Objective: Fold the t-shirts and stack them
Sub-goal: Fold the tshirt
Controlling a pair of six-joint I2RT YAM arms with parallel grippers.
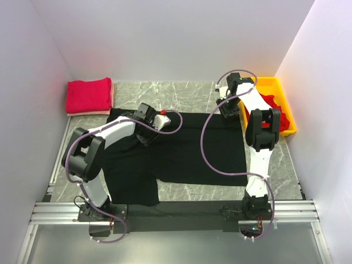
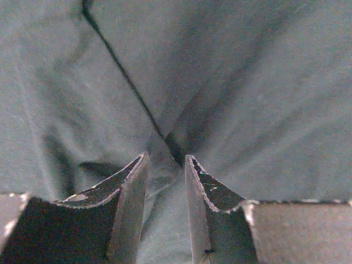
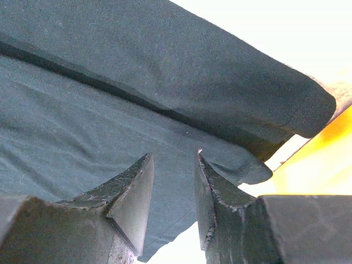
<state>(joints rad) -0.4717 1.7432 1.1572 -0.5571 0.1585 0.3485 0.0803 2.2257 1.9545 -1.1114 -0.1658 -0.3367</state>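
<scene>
A black t-shirt (image 1: 187, 157) lies spread across the middle of the table. My left gripper (image 1: 160, 122) is well in from its far edge, left of centre. In the left wrist view the left gripper (image 2: 165, 157) has closed partway on a ridge of the black cloth (image 2: 247, 82), and creases run out from its tips. My right gripper (image 1: 227, 113) is at the shirt's far right corner. There the right gripper (image 3: 173, 155) has its jaws apart over smooth black cloth (image 3: 82, 137), below a folded-over edge. A folded red t-shirt (image 1: 88, 94) sits at the back left.
A yellow tray (image 1: 290, 118) stands at the back right, close to the right arm, with red cloth (image 1: 269, 102) in it. Its yellow edge (image 3: 330, 159) shows in the right wrist view. White walls close in three sides. A metal rail (image 1: 176, 212) runs along the near edge.
</scene>
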